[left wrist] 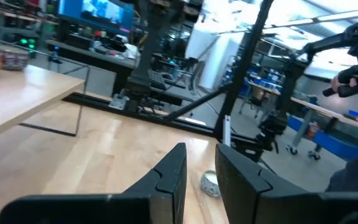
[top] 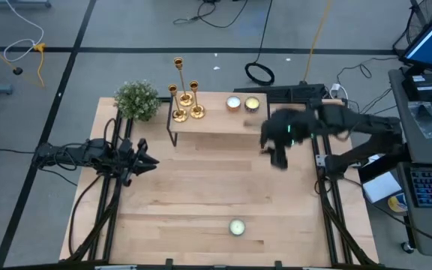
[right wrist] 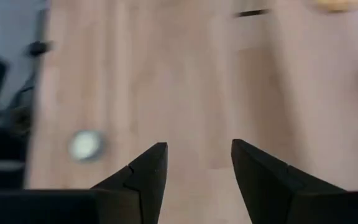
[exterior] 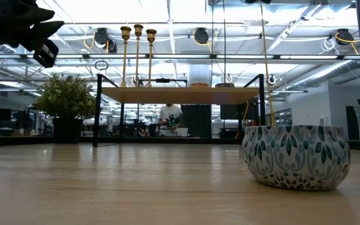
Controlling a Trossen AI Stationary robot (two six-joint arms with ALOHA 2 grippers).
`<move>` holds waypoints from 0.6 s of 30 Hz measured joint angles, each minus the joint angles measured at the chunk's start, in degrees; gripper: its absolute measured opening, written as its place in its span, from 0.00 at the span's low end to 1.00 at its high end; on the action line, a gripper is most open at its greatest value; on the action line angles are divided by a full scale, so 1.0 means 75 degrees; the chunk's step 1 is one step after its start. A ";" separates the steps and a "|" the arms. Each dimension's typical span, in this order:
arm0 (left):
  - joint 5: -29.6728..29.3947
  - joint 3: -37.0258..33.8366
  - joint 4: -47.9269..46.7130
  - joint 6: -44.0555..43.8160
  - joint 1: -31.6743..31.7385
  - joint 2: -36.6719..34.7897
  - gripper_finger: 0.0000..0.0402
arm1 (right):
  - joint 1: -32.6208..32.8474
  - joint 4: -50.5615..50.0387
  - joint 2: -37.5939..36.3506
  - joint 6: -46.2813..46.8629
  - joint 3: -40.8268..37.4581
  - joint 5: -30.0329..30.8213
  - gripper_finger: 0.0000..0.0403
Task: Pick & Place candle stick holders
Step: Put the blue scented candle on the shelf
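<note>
Where the table's near edge runs, a small patterned candle tin [top: 236,227] sits alone on the bare wood of the table [top: 201,187]; the low view shows its blue-green leaf print close up. Farther in, the left gripper [top: 147,161] hangs at the table's left side, its fingers [left wrist: 169,177] set a narrow gap apart with nothing between them. Across from it, the right gripper [top: 278,157] is above the right part of the table, just in front of the raised shelf [top: 208,124]; its fingers [right wrist: 145,171] stand moderately apart over plain wood and hold nothing, though that wrist picture is smeared, so finer detail is hard to read. Beyond both, the shelf stands on thin black legs at the table's far side. On its left end the three gold candle stick holders [top: 187,101] stand upright in a tight cluster, close beside one another, of differing heights. Toward the shelf's right end sit two round candles [top: 243,104] side by side. At the far left corner, beside the shelf, is a bushy green plant [top: 136,99].
</note>
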 joint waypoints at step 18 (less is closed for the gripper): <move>0.1090 0.0000 -0.0293 0.0217 0.0002 0.0001 0.21 | 0.3025 0.0349 0.2296 0.2709 0.0000 -0.0153 0.42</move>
